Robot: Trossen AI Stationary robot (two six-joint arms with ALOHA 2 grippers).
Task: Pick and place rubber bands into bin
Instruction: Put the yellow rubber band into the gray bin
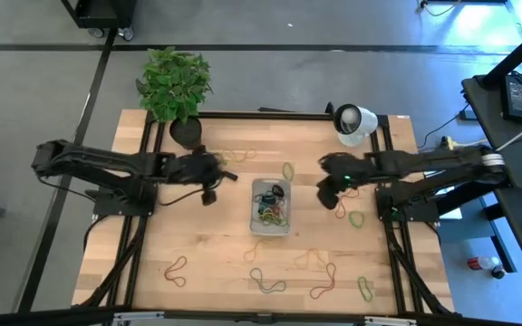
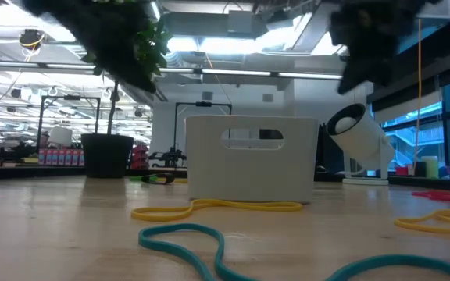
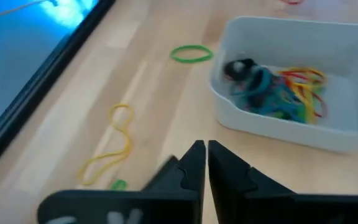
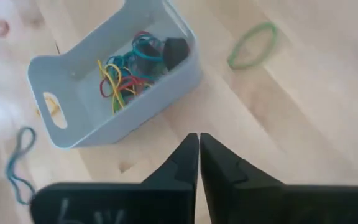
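Small translucent grey-white plastic bin (image 1: 271,206) sits mid wooden table (image 1: 198,263), holding a tangle of coloured rubber bands (image 4: 124,76); more loops lie scattered around.

Left gripper (image 3: 205,155) hovers beside bin, fingers pressed together, empty.

Right gripper (image 4: 199,149) hovers on the bin's other side, fingers together, empty.

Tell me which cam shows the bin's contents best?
Right wrist view: it looks down into the bin at the tangled rubber bands. Left wrist shows them blurrier, high view tiny, low view only the bin's outer wall.
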